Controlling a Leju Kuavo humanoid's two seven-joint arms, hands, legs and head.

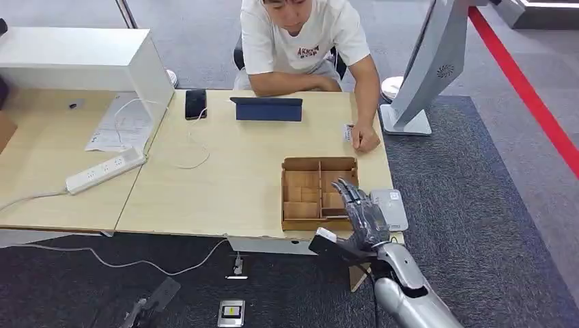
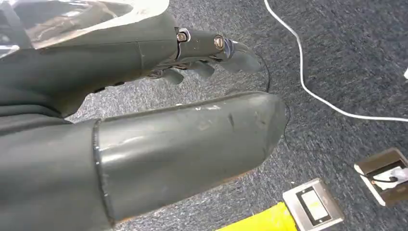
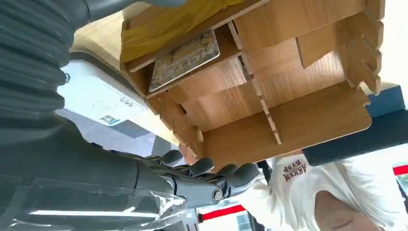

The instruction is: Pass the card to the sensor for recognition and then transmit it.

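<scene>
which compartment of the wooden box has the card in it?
The compartment nearest the right hand, by the white sensor: the card stands leaning there. The wooden box's other compartments show bare wood.

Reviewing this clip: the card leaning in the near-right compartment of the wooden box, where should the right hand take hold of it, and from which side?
Probably from above, by an edge. The card stands leaning in a narrow compartment of the wooden box, next to the white sensor, with its upper edge near the top of the divider. The walls shut out any sideways approach. The right hand hovers over that corner with its fingers apart, holding nothing.
</scene>
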